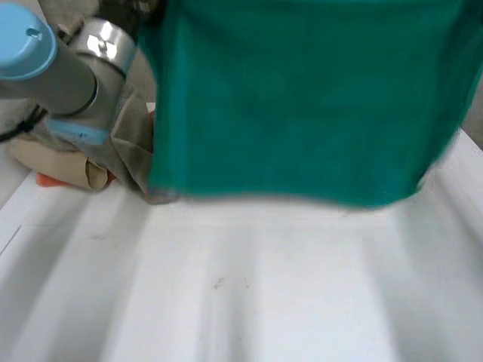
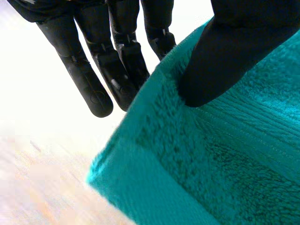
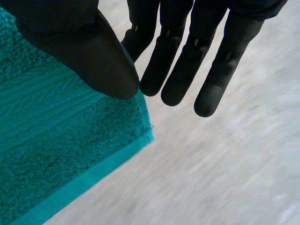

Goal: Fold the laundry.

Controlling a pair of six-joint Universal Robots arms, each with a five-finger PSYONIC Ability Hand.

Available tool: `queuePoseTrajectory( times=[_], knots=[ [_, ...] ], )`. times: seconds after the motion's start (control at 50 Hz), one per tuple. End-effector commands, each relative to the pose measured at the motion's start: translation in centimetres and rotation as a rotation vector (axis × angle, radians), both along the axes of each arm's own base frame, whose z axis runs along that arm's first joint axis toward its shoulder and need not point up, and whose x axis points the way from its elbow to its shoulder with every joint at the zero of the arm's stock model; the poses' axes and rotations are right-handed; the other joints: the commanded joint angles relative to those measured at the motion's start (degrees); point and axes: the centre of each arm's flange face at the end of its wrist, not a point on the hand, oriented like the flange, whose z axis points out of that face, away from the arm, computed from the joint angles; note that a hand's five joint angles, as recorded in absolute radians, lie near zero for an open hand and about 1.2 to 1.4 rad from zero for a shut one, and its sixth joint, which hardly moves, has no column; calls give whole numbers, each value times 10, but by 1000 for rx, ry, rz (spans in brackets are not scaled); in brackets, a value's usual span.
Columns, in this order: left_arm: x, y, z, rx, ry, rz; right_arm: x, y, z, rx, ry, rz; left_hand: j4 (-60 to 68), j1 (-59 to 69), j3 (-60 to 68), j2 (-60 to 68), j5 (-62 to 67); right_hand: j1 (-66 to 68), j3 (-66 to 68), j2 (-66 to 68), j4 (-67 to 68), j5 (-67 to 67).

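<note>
A teal towel [image 1: 302, 98] hangs spread out above the white table [image 1: 249, 286], its lower edge loose just over the surface. In the left wrist view my left hand [image 2: 117, 70] pinches one corner of the teal towel [image 2: 215, 164] between its thumb [image 2: 220, 61] and straight fingers. In the right wrist view my right hand [image 3: 187, 61] pinches the opposite corner of the teal towel [image 3: 61, 154] the same way, thumb [image 3: 93, 56] pressed on the cloth. My left arm [image 1: 68, 68] reaches up at the near left.
A heap of beige and grey laundry [image 1: 113, 162] with a bit of orange cloth [image 1: 53, 179] lies at the table's left, behind my left arm. The table's right edge [image 1: 472, 147] runs past the towel.
</note>
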Motion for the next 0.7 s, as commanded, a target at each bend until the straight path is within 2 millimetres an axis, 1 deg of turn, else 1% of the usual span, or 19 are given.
queuePoseTrajectory(
  times=[0.02,0.04,0.12,0.14,0.2,0.22,0.28,0.3,0.36,0.38,0.42,0.44,0.5,0.52,0.56,0.58,0.64,0.66,0.7],
  knots=[
    [19,13,45,-130,188,24,-1,6,38,-235,-65,31,112,136,115,113,134,128,117,121,112,111],
    [20,13,42,-116,185,26,-1,6,37,-234,-61,33,112,136,115,113,134,128,117,121,112,111],
    [17,13,0,18,122,20,1,4,14,-164,-31,66,112,136,115,113,134,128,117,121,112,111],
    [13,17,-22,84,86,7,2,4,-1,-109,-15,79,112,136,115,113,134,128,117,121,112,111],
    [10,22,-53,174,35,-14,3,5,-29,-6,9,104,112,136,115,113,134,128,117,121,112,111],
    [9,28,-73,231,-3,-21,1,7,-48,69,22,115,112,136,115,113,134,128,117,121,112,111],
    [10,37,-104,322,-46,-25,-6,9,-78,184,36,125,112,136,115,113,134,128,117,121,112,111],
    [12,45,-124,395,-74,-24,-11,13,-100,266,41,128,112,136,115,113,134,128,117,121,112,111],
    [16,58,-148,486,-122,-17,-17,21,-128,377,54,140,112,136,115,113,134,128,117,121,112,111],
    [20,69,-164,550,-164,-10,-18,28,-144,440,64,153,112,136,115,113,134,128,117,121,112,111],
    [25,81,-181,616,-219,2,-21,34,-157,495,76,161,112,136,115,113,134,128,117,121,112,111],
    [29,92,-194,668,-270,12,-24,40,-169,548,97,164,112,136,115,113,134,128,117,121,112,111],
    [35,109,-206,725,-343,25,-31,52,-183,639,142,165,112,136,115,113,134,128,117,121,112,111],
    [38,125,-209,757,-395,27,-36,62,-194,717,182,162,112,136,115,113,134,128,117,121,112,111],
    [43,144,-214,809,-451,28,-41,72,-202,794,216,156,112,136,115,113,134,128,117,121,112,111],
    [48,157,-214,841,-486,39,-44,85,-205,877,256,154,112,136,115,113,134,128,117,121,112,111],
    [59,180,-210,907,-532,68,-47,111,-199,1001,323,162,112,136,115,113,134,128,117,121,112,111],
    [67,195,-206,953,-560,95,-50,130,-196,1093,365,166,112,136,115,113,134,128,117,121,112,111],
    [76,212,-202,1004,-596,123,-57,145,-195,1185,395,154,112,136,115,113,134,128,117,121,112,111]
  ],
)
